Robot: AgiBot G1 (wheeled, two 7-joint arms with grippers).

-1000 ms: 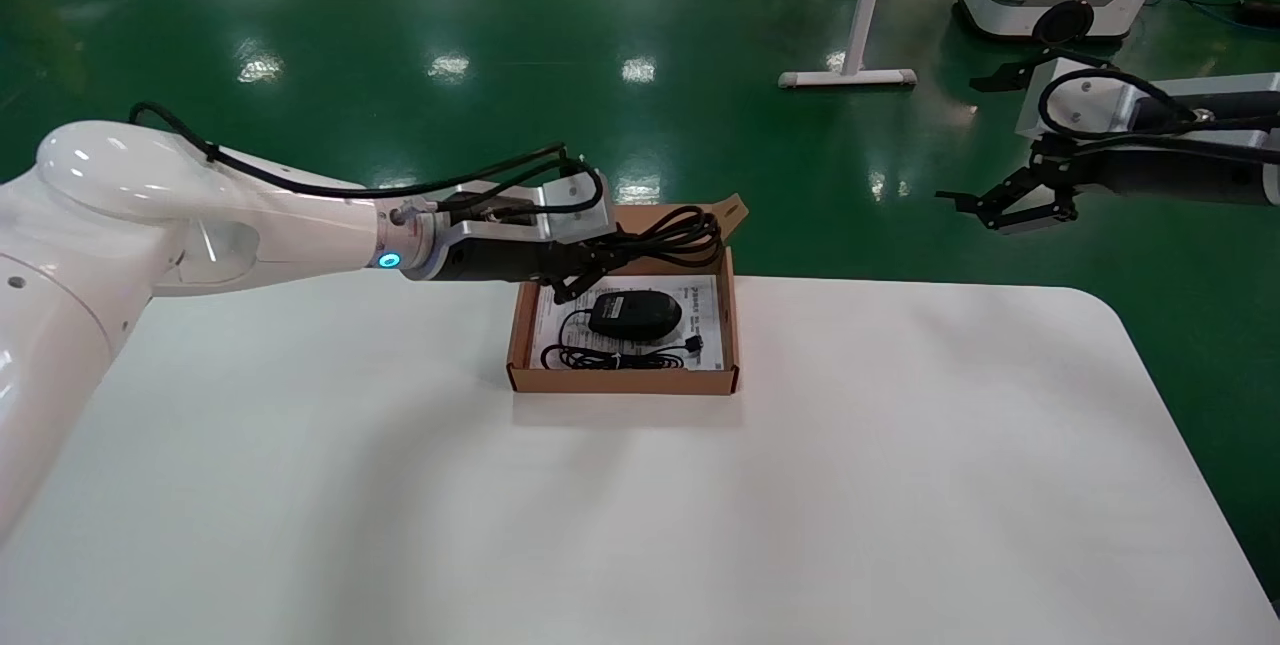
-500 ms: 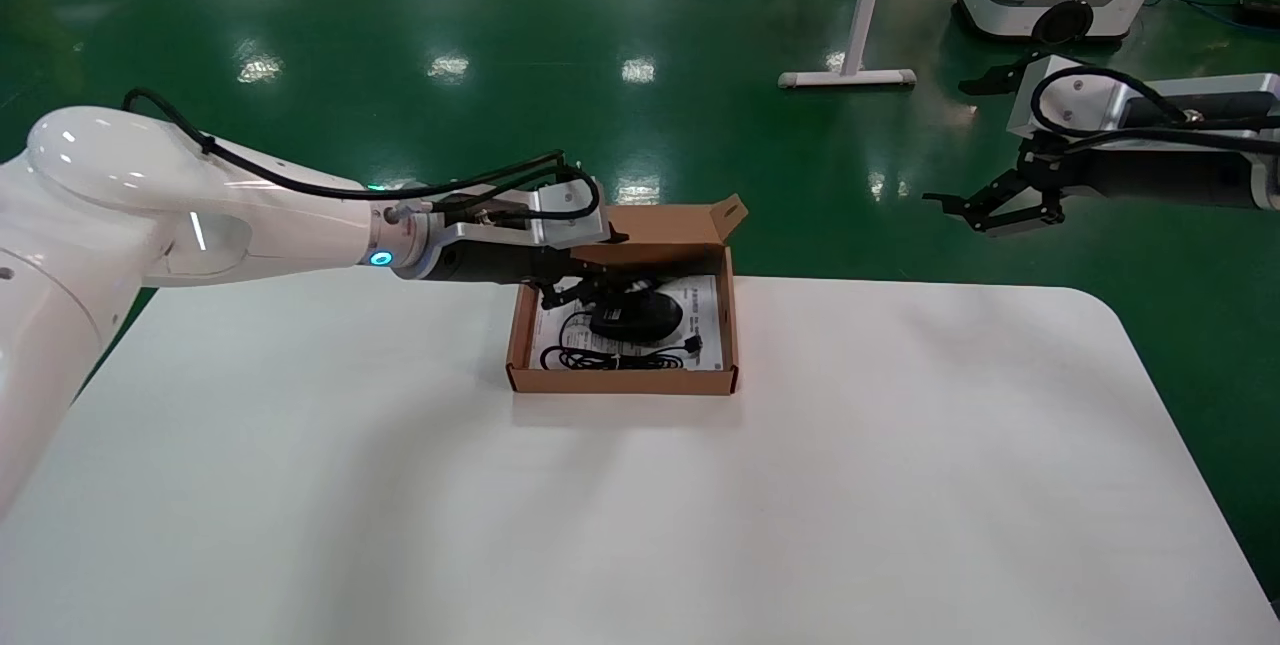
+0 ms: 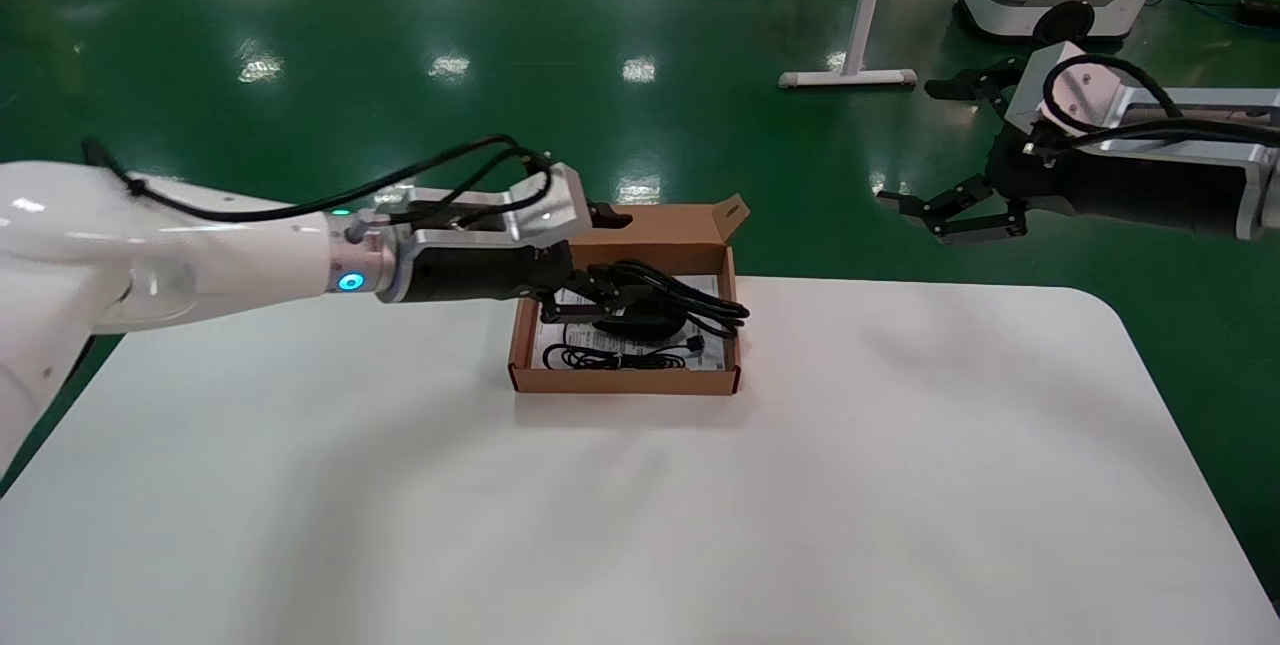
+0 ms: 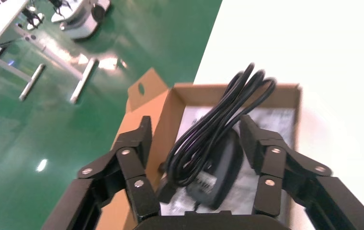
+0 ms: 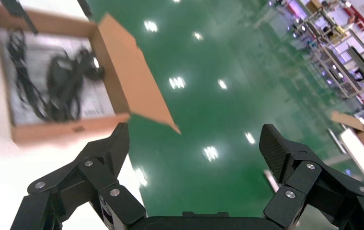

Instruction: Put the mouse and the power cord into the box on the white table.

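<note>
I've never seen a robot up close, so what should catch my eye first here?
The left end effector, open over the brown box on the white table. The power cord lies draped over the mouse inside the box. The right end effector hangs open beyond the table, over the green floor.

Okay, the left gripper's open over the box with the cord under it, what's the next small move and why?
Probably draw the left gripper straight up and back. Its fingers stand apart on either side of the power cord, which rests on the mouse inside the box. One loop seems to overhang the box's right wall in the head view, so a slow retreat avoids dragging it out. The right gripper hangs off the table.
</note>
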